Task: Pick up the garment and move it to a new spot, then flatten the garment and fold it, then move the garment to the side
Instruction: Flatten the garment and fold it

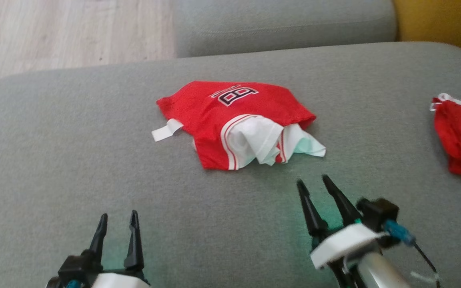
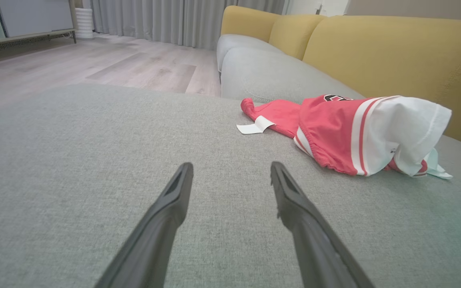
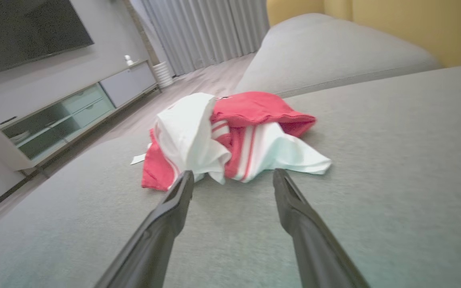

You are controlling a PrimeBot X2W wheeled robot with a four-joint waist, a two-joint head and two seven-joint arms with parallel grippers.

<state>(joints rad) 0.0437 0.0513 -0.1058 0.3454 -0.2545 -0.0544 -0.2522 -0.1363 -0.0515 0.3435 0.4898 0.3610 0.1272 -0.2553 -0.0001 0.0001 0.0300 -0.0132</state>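
A: As found on the grey cushion (image 1: 74, 160): garment (image 1: 214, 116), red jersey cloth with white striped trim and a black-and-white number on top. Lay crumpled near the middle, somewhat toward the far edge, with white folds (image 1: 254, 140) spilling toward the near edge. Could not tell whether lining or a separate piece. Touched neither gripper.

B: Noted. Handling?

A: Judged light, limp and thin, likely to slip a little on itself, unlikely to tear. Would sag and bunch from a single pinch. Best taken at the red edge beside the striped band on the near side, or at two well-apart points along one hem, so as to open out in the lift. Rated the loose white folds a poor hold, since liable to pull out alone.

B: Grippers?

A: For the left gripper (image 1: 119, 215): jaws spread wide and empty, at the near edge toward the left corner, well apart from the garment. For the right gripper (image 1: 313, 180): likewise spread and empty, tips aimed at the white folds, near but not touching.

B: Counts?

A: Garment in the middle: one. Second red cloth (image 1: 460, 140) with white edging at the right edge: one, well apart, of unclear kind. White tab (image 1: 166, 130) at the garment's left side: one. Grippers: two. Dark fingers (image 1: 308, 206): four.
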